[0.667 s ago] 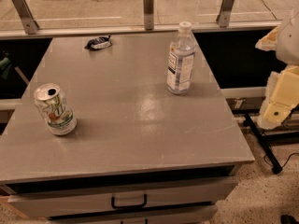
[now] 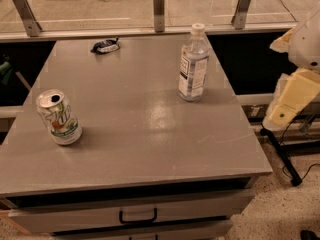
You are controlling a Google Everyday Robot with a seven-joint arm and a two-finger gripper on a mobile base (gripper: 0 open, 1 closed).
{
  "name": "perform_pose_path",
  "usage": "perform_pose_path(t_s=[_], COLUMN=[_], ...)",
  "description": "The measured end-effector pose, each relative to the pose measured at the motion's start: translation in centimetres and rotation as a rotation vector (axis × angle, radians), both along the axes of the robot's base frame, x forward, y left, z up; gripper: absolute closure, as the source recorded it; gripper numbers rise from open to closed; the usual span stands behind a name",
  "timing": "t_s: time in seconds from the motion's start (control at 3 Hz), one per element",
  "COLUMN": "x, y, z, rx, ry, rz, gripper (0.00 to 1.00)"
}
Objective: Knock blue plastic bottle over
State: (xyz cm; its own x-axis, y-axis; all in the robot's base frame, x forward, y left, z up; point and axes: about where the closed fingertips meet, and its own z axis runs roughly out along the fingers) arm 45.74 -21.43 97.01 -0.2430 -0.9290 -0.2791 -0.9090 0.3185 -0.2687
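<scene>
The blue plastic bottle [image 2: 194, 64] stands upright on the back right part of the grey table [image 2: 145, 134]. It is clear, with a white cap and a white-and-dark-blue label. My gripper [image 2: 292, 101] shows as a cream-coloured part at the right edge of the camera view. It is off the table, to the right of the bottle and a little nearer, well apart from it. It holds nothing that I can see.
A silver-green soda can [image 2: 59, 118] stands upright at the table's front left. A small dark packet [image 2: 105, 46] lies at the back left. A glass rail with metal posts [image 2: 159, 9] runs behind the table. A drawer handle [image 2: 138, 217] is below the front edge.
My arm has shifted slightly left, toward the table's right edge. The bottle and the can have not moved.
</scene>
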Motion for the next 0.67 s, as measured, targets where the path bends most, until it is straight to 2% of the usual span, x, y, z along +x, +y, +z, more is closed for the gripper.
perform_pose_path(t_s=[0.33, 0.67], x=[4.5, 9.0], y=[1.6, 3.8], z=[-2.6, -4.6], rx=[0.148, 0.31], ry=[-0.063, -0.127], rz=[-0.023, -0.019], gripper=[0.0, 0.0])
